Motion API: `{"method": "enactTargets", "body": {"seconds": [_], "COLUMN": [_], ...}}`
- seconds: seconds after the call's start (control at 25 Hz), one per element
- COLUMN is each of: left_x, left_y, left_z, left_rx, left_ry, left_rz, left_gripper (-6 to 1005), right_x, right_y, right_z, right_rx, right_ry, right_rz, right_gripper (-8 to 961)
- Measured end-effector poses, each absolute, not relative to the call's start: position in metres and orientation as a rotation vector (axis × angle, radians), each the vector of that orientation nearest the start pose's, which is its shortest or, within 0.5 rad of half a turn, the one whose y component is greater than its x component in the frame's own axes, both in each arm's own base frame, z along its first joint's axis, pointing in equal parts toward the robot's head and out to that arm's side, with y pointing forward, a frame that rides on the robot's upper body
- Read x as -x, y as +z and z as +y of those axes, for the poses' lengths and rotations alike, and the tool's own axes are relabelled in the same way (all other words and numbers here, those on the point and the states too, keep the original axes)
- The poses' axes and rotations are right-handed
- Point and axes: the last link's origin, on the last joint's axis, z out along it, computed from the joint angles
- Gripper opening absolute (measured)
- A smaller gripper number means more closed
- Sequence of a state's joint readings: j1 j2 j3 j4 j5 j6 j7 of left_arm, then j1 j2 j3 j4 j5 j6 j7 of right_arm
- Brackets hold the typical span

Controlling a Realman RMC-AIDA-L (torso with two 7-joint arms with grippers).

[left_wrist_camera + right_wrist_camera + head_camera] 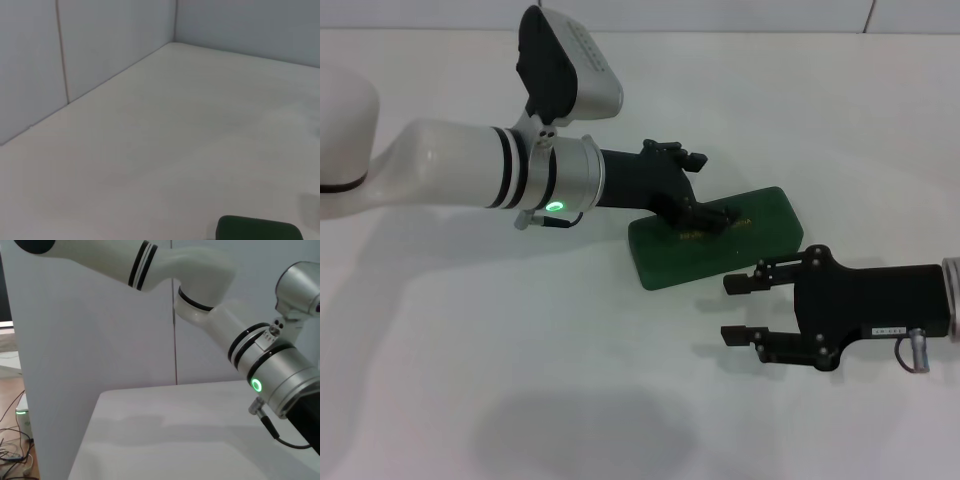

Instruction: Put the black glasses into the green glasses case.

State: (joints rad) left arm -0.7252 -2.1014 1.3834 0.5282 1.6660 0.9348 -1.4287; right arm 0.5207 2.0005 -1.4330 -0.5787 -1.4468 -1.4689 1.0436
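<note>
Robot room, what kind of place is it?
Probably a robot test lab: a plain white table walled by white panels, with cables on the floor. The left hand sits on a closed green glasses case.

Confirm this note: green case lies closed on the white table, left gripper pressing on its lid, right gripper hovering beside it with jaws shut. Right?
One error: the right gripper has its jaws open, with a clear gap between them, as the head view shows. The rest stands: the green glasses case lies closed on the table, and the left gripper is down on its lid.
</note>
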Motion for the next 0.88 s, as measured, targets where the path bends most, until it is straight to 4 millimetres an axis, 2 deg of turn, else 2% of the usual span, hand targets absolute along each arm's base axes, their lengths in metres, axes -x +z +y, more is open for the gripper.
{"method": "enactTargets", "body": {"seconds": [0.12, 0.24, 0.44, 0.64, 0.76, 0.88], "left_x": [0.194, 0.189, 0.181, 0.208, 0.226, 0.236], "left_y": [-0.095, -0.084, -0.045, 0.000, 0.014, 0.017], "left_z": [0.384, 0.379, 0.347, 0.312, 0.294, 0.281], "left_rx": [2.755, 2.744, 2.746, 2.739, 2.746, 2.774], "left_ry": [-0.370, -0.510, -0.854, -1.038, -1.084, -1.089], "left_rz": [-0.419, -0.375, -0.141, -0.036, -0.016, -0.001], "left_gripper": [888, 888, 888, 888, 888, 888], "right_x": [-0.221, -0.221, -0.216, -0.215, -0.213, -0.214], "right_y": [-0.051, -0.051, -0.043, -0.040, -0.039, -0.035], "right_z": [0.307, 0.307, 0.308, 0.299, 0.294, 0.289], "right_rx": [2.982, 2.981, 2.931, 2.915, 2.891, 2.854], "right_ry": [0.754, 0.755, 0.847, 0.917, 0.966, 1.019], "right_rz": [0.026, 0.021, 0.005, -0.108, -0.169, -0.204], "right_gripper": [499, 500, 503, 505, 620, 736]}}
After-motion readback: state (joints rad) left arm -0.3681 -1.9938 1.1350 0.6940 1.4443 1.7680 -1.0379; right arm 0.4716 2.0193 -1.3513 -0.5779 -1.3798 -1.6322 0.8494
